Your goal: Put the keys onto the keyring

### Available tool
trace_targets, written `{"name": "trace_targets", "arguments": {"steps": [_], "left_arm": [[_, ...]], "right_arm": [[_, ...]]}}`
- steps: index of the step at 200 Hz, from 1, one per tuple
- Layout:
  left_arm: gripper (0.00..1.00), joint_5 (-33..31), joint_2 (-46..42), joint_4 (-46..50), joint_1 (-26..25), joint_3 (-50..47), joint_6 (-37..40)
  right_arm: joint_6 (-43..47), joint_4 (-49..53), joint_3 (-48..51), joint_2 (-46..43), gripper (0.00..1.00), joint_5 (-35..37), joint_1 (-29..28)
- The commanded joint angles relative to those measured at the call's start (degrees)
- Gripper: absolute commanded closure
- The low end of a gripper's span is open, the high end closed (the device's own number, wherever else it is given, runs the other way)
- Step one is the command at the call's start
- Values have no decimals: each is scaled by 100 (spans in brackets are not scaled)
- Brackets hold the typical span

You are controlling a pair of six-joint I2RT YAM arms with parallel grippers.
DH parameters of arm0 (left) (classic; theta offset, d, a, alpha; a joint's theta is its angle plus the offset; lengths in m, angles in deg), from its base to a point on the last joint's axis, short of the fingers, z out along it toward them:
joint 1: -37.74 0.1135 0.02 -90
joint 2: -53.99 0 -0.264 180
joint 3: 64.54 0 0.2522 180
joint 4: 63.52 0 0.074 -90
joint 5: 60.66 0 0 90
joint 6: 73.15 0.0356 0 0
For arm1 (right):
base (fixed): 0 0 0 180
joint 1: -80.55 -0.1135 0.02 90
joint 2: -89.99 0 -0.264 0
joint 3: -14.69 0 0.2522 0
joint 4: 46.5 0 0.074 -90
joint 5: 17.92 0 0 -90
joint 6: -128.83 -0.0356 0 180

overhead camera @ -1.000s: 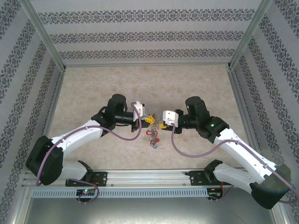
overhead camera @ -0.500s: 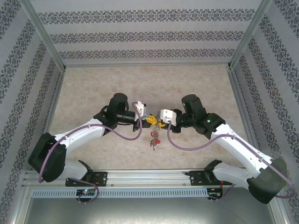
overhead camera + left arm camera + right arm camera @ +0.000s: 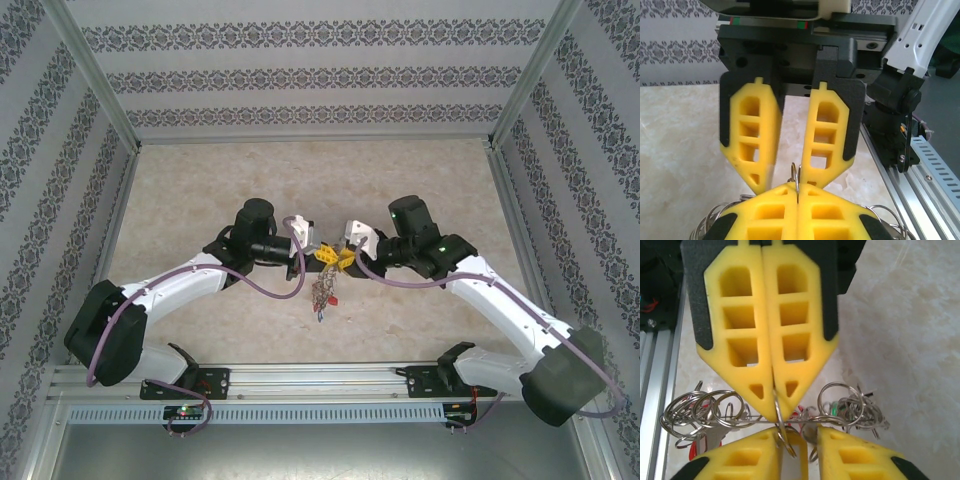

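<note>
The keys (image 3: 322,292) hang as one tangled bunch at the centre of the top view, just below where the two grippers meet above the table (image 3: 200,180). In the right wrist view the bunch spreads across the lower half of the frame. There are about four small wire loops (image 3: 715,409) left of centre and about four right of it, but they overlap too much for a firm count. Two red tags (image 3: 695,452) and one green tag (image 3: 827,407) show among them, while the key blades cannot be made out. A thin straight grey line crossing the bunch may be the keyring (image 3: 755,423) seen edge-on; I cannot tell for sure.

The left gripper (image 3: 774,412) has its two yellow fingers pressed together, clamped on one thin loop (image 3: 796,179) that pokes out at their tips. The right gripper (image 3: 790,185) faces it tip to tip with its two fingers apart and the thin loop standing in the gap. Whether either finger touches the loop is unclear. In the right wrist view the bottom edge cuts off that gripper's fingers, and they hide the lower part of the bunch.
</note>
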Motion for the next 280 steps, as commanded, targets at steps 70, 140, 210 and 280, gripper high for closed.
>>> {"name": "trace_targets", "arguments": {"steps": [70, 140, 210, 280], "left_arm": [[100, 501, -29, -915, -111, 57, -481], [100, 485, 117, -961, -122, 114, -612], [100, 505, 94, -224, -219, 205, 13], [100, 540, 215, -228, -227, 240, -17]], "right_arm": [[1100, 387, 397, -1154, 71, -557, 593], [969, 42, 104, -912, 71, 185, -23], [931, 347, -197, -579, 76, 12, -41], [890, 557, -352, -282, 81, -209, -33]]}}
